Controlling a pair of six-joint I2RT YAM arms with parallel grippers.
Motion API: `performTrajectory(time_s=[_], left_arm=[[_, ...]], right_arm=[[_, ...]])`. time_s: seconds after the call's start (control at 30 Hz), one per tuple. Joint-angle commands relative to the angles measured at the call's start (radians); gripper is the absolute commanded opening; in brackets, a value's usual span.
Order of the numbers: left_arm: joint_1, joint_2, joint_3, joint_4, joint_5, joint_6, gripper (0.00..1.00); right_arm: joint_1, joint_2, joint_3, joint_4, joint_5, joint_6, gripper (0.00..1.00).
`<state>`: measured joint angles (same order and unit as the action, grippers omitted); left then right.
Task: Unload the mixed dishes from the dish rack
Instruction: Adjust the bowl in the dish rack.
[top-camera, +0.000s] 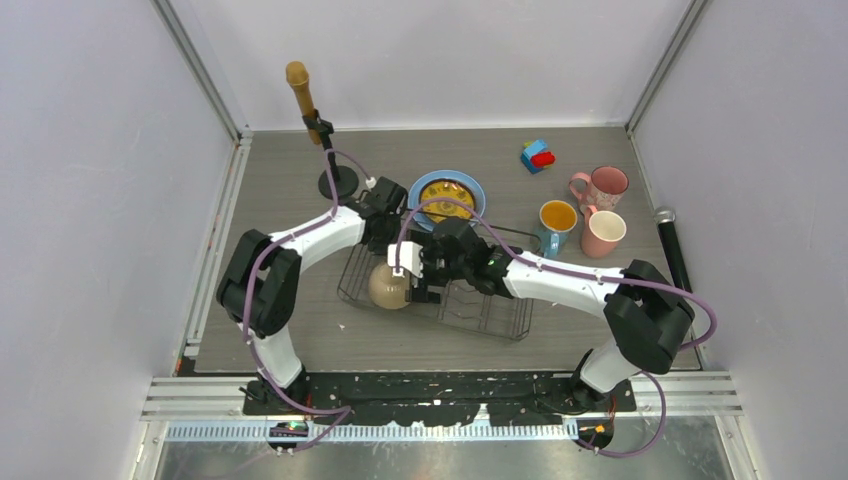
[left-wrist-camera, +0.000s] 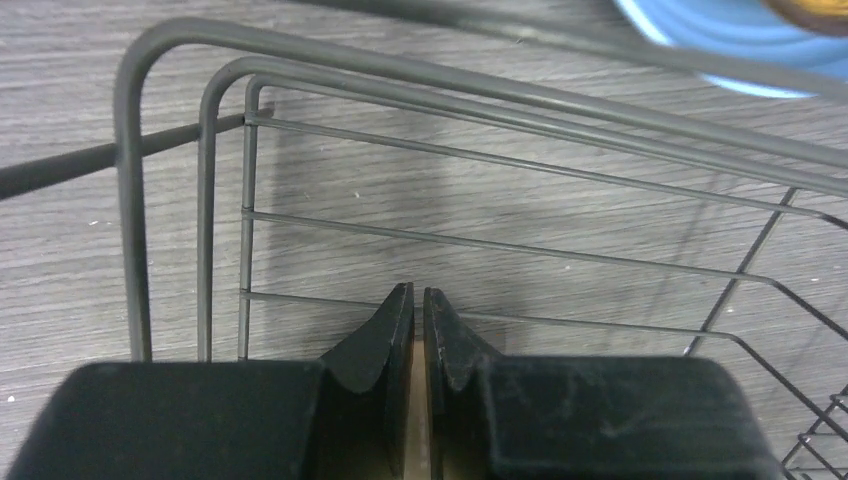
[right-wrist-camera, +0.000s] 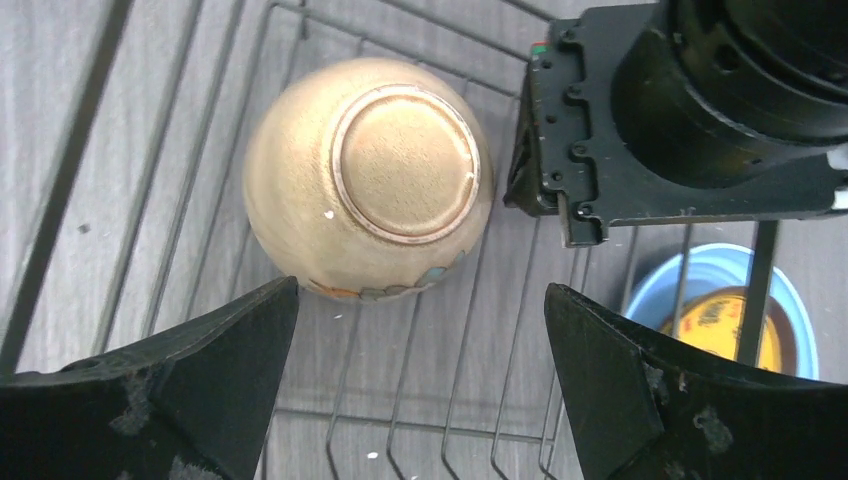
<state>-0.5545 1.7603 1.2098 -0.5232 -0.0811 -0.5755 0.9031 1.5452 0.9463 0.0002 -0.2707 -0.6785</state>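
The dark wire dish rack (top-camera: 500, 322) stands mid-table. A beige bowl (top-camera: 386, 288) lies upside down in its left end. My right gripper (top-camera: 424, 283) hangs open over the rack just right of the bowl; in the right wrist view the bowl (right-wrist-camera: 365, 175) lies beyond its spread fingers (right-wrist-camera: 230, 380). My left gripper (top-camera: 384, 218) is at the rack's back left edge, its fingers (left-wrist-camera: 385, 335) shut above the rack wires (left-wrist-camera: 205, 200). The light-blue plate (top-camera: 470, 186) carrying the yellow plate (top-camera: 446, 199) sits behind the rack. The blue mug (top-camera: 556, 224) and two pink mugs (top-camera: 603, 186) (top-camera: 603, 233) stand at the right.
A black stand with a brown microphone (top-camera: 300, 85) stands at the back left. A red-blue toy block (top-camera: 537, 155) lies at the back right. A black microphone (top-camera: 672, 245) lies along the right wall. The left wrist body (right-wrist-camera: 680, 110) is close beside the bowl.
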Motion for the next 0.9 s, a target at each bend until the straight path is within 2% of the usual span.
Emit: performTrajectory(time_s=[0.0,0.13,0.37,0.4,0.5,0.57,0.63,0.87], left_arm=[[0.002,0.015,0.017,-0.042,0.018,-0.003,0.10],[0.002,0.010,0.014,-0.042,0.023,-0.003,0.10],[0.002,-0.047,0.061,-0.039,0.056,0.023,0.20],[0.002,-0.061,0.081,-0.047,0.063,0.036,0.22],[0.001,-0.121,0.097,-0.078,0.099,0.104,0.44],[0.001,-0.198,0.066,-0.096,0.105,0.142,0.57],[0.001,-0.273,0.011,-0.106,0.092,0.153,0.66],[-0.005,-0.438,-0.163,-0.130,0.152,0.204,0.71]], right_arm=[[0.003,-0.025,0.032,-0.071,-0.137,-0.066,1.00],[0.003,-0.024,0.030,-0.074,-0.132,-0.073,1.00],[0.004,-0.062,-0.030,0.084,-0.065,-0.015,1.00],[0.004,-0.066,-0.035,0.095,-0.060,-0.010,1.00],[0.004,-0.094,-0.054,0.099,-0.043,0.008,1.00],[0.003,-0.113,-0.072,0.094,-0.023,0.013,1.00],[0.004,-0.137,-0.093,0.097,-0.014,0.014,1.00],[0.003,-0.128,-0.098,0.143,-0.024,0.036,1.00]])
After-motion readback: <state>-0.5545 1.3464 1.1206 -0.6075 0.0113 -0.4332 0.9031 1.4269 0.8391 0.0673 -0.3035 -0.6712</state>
